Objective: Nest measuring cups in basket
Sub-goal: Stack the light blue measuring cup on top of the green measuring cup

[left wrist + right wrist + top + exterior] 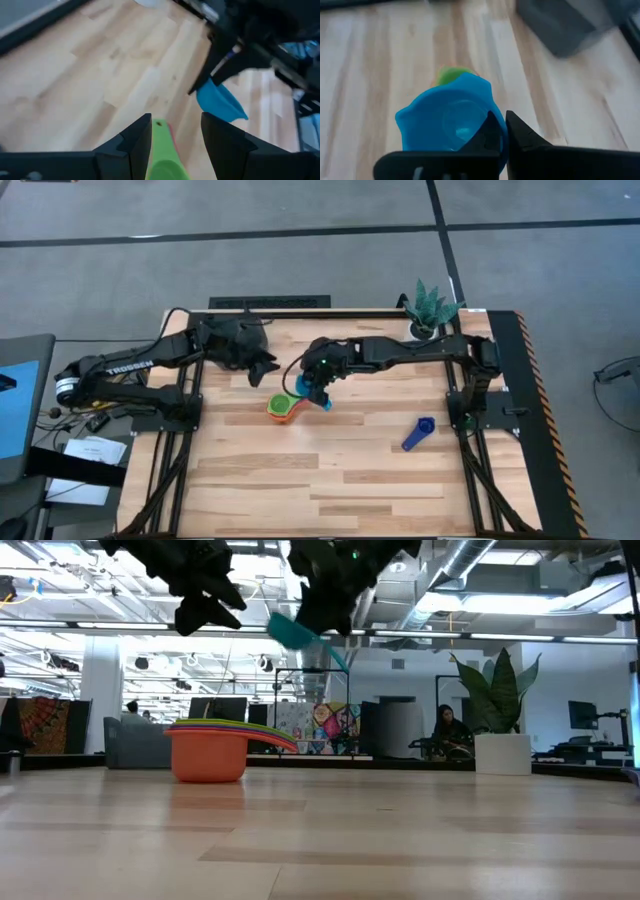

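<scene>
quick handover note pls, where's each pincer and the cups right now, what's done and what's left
Right pincer: shut on the light blue cup, held in the air above the nested stack.
Left pincer: open, empty, hovering behind the stack.
Stack: orange cup at the bottom, with green and other colours nested in it, standing on the table near the middle.
Dark blue cup: alone on the table's right side.
Basket: partly hidden under the left arm.
Left: add light blue and dark blue, then put the stack in the basket.
</scene>
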You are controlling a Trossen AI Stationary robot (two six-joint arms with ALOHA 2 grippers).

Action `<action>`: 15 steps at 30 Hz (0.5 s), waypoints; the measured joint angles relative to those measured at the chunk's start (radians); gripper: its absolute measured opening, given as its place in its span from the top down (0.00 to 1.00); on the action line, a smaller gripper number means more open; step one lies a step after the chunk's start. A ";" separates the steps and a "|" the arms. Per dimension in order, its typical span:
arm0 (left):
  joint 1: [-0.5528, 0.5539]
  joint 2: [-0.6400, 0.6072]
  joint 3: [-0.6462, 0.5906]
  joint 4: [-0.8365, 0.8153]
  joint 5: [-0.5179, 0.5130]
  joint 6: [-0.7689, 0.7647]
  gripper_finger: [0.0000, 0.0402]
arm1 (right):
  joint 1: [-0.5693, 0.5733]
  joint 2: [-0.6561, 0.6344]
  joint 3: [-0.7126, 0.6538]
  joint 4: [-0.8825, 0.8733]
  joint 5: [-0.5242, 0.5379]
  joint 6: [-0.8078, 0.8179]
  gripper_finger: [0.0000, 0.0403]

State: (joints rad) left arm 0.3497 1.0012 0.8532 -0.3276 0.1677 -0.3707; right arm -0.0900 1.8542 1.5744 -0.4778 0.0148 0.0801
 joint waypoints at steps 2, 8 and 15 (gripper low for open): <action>-0.034 0.000 0.000 -0.012 -0.001 -0.017 0.60 | 0.001 -0.002 0.020 0.014 -0.019 -0.032 0.97; -0.141 0.000 0.000 -0.036 -0.065 -0.098 0.60 | 0.005 0.000 0.063 0.007 -0.024 -0.114 0.97; -0.239 0.000 0.000 -0.024 -0.270 -0.185 0.60 | 0.004 -0.001 0.074 0.011 -0.016 -0.183 0.97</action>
State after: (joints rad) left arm 0.1105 1.0016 0.8532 -0.3515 -0.1023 -0.5553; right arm -0.0860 1.8530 1.6485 -0.4669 -0.0014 -0.1027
